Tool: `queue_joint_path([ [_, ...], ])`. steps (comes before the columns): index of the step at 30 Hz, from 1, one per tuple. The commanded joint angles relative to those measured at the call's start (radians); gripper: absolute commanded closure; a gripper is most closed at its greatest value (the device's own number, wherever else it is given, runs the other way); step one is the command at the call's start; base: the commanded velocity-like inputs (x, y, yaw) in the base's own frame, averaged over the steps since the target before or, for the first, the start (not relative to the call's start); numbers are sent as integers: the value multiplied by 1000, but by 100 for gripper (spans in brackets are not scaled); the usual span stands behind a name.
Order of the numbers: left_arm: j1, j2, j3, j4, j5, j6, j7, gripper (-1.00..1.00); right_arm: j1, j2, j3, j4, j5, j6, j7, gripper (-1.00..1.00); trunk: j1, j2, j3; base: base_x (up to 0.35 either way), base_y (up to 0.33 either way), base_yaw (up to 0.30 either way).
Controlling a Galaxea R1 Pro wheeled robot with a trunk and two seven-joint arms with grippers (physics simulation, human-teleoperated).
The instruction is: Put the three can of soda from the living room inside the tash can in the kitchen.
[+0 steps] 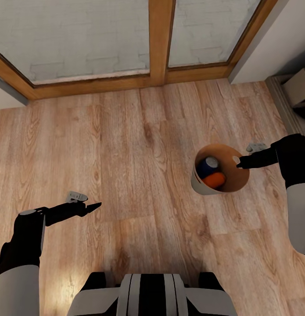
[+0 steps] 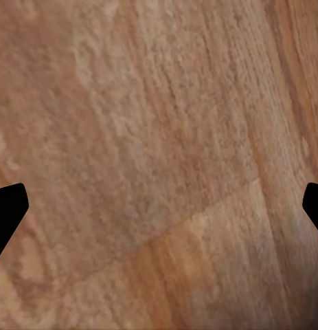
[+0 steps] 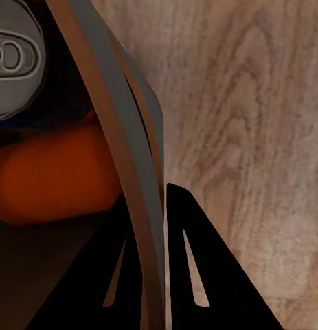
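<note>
The right pincer is clamped on the rim of the tash can, which hangs over the plank floor near the glass doors. Inside lie a blue can and an orange can; a third may be hidden. The left pincer holds nothing, fingers spread wide.

The tash can, a small round tapered bucket with a tan inside and a pale grey outer wall, sits tilted over the wood plank floor of the living room, near the wood-framed glass doors, its rim pinched between the fingers of the right tool. Inside it lie two of the cans of soda: a blue can with its grey metal top showing, and an orange can on its side, touching the blue one.
</note>
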Motion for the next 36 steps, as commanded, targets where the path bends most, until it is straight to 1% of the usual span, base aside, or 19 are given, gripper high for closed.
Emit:
queue_joint_path([
  [1,0,0,0,0,0,0,0,-100,0,0,0,0,-17,13,7,100,0,0,0,0,0,0],
  [4,0,0,0,-1,0,0,-1,-100,0,1,0,0,-17,13,6,100,0,0,0,0,0,0],
  [9,1,0,0,1,0,-2,1,-100,11,-1,-1,0,-17,13,5,100,19,-35,-16,0,0,0],
  [12,1,0,0,2,-1,-2,1,-100,13,-6,-1,0,-17,13,5,100,31,-56,-25,0,0,0],
  [17,1,0,0,0,0,-2,-1,-100,14,-9,0,0,-17,13,5,100,31,-56,-25,0,0,0],
  [22,1,-1,0,0,0,-3,-1,-100,15,-13,0,0,-17,13,5,100,50,-91,-41,0,0,0],
  [35,1,-1,0,-3,0,-2,-3,-100,15,-14,-1,0,-17,13,4,100,50,-91,-41,0,0,0],
  [36,1,-1,0,-3,0,-2,-3,-100,15,-14,-1,0,-17,13,4,-100,50,-91,-41,0,0,0],
])
